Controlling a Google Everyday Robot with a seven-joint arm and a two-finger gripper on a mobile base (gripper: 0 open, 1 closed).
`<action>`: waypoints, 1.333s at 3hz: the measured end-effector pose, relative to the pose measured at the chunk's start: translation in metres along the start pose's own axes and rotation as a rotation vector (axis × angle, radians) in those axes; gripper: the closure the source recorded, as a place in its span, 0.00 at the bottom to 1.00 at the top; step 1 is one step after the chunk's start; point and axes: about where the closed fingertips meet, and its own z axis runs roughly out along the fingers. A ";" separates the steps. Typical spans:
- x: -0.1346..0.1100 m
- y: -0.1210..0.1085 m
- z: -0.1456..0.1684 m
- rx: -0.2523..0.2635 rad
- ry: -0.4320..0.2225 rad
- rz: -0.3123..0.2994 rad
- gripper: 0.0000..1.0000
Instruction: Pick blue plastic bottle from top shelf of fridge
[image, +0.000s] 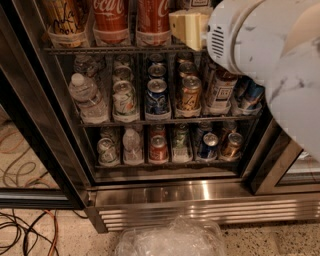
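Note:
The fridge (200, 192) stands open in front of me, with wire racks of drinks. On the top shelf (115, 49), the large amber-tinted bottle with dark markings stands at the far left in a clear holder. Two red Coca-Cola bottles (111, 20) stand to its right. My cream-coloured gripper (186, 27) is at top-shelf height, just right of the second Coca-Cola bottle and well right of the amber bottle. It holds nothing that I can see. My white arm (270, 55) covers the fridge's upper right.
The middle rack holds a small water bottle (87, 97) and several cans (157, 95). The lower rack holds more cans and small bottles (159, 147). A crumpled clear plastic bag (172, 237) lies on the floor in front. Cables (25, 225) lie at the lower left.

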 end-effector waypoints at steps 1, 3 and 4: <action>0.004 0.000 0.013 -0.011 0.006 0.005 0.29; -0.004 -0.020 0.034 0.031 0.002 0.040 0.29; -0.007 -0.021 0.056 0.043 0.005 0.083 0.29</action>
